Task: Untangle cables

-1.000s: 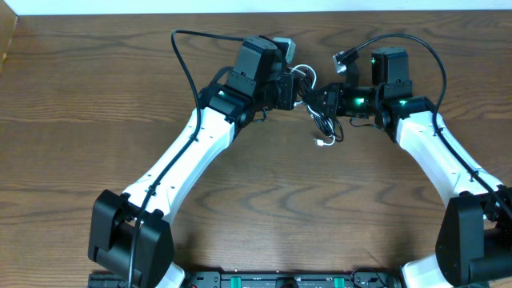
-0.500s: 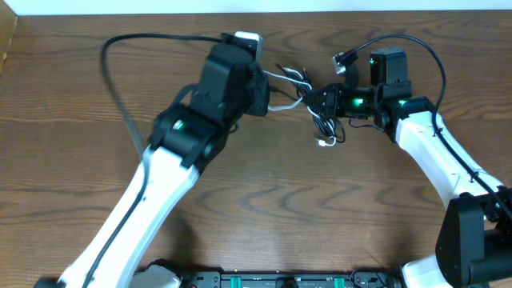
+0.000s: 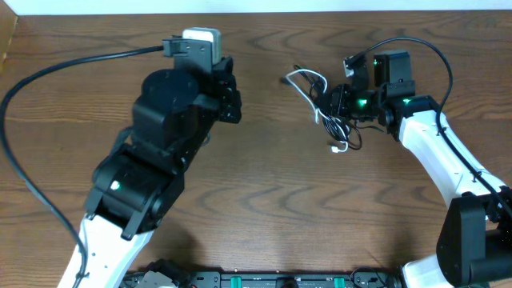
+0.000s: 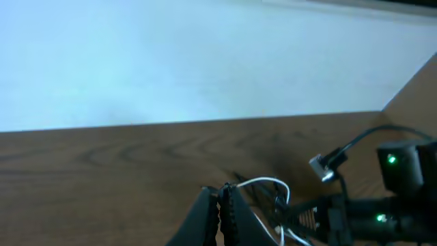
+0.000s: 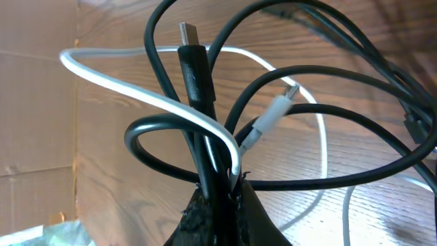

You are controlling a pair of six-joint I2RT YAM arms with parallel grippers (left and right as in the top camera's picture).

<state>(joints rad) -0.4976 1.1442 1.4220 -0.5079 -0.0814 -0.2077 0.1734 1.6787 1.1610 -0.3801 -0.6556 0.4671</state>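
The cables sat in one small knot just right of the middle of the surface. The right gripper was clamped on them where a black cable and the white cable crossed. Several loops stood up from the pinch and the rest trailed down onto the wood. They looked light, thin and limp, so a pull would probably drag the whole knot rather than free one strand. The smooth jackets could slip through a loose pinch, and the plugs would likely catch on any loop they had to pass through. The best hold seemed to be just behind a plug, either the black plug or the white plug. The white loop jutting out on the left was another option. The left gripper had its jaws together with nothing between them. It was raised above the surface, well apart from the knot and pointing toward it. The right gripper's body crowded the knot from the right, and the right arm cord arched close behind it. The left arm cord swept wide to the left, well clear of the knot, so the left side looked the easier way in.
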